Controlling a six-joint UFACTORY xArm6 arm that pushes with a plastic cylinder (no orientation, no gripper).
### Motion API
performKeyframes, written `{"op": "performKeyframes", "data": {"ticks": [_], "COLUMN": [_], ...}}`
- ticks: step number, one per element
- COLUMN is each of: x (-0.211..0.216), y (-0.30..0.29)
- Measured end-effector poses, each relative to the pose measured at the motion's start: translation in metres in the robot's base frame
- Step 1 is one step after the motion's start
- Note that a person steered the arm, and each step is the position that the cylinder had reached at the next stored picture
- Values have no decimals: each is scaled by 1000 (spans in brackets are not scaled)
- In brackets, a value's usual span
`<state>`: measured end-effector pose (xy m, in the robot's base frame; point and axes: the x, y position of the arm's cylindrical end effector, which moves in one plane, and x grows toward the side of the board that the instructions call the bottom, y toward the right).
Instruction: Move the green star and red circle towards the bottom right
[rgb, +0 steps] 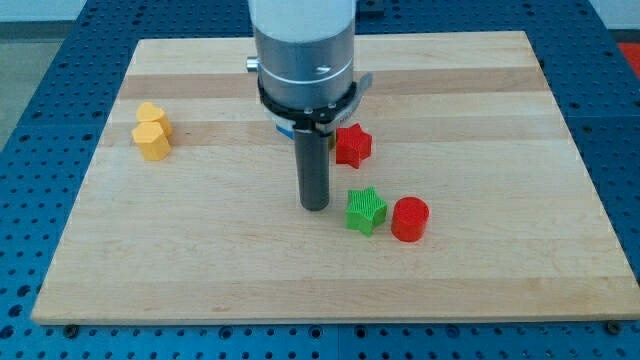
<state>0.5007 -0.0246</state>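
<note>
My tip (315, 205) is seen just left of the green star (366, 210), which sits just beside the red circle (409, 219) below board (500, 120) centre; no jaws are fitted.

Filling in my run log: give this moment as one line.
my tip just left of green star | red circle right of it, near touching | red star above | yellow blocks far left

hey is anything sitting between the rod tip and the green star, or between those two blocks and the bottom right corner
Nothing visible. My tip sits just to the view's left of the green star, with the red circle beyond it. No block lies toward the wooden board's bottom right.
</note>
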Motion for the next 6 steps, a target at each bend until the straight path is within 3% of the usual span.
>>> {"op": "performKeyframes", "data": {"ticks": [4, 6], "x": [31, 40], "y": [113, 140]}}
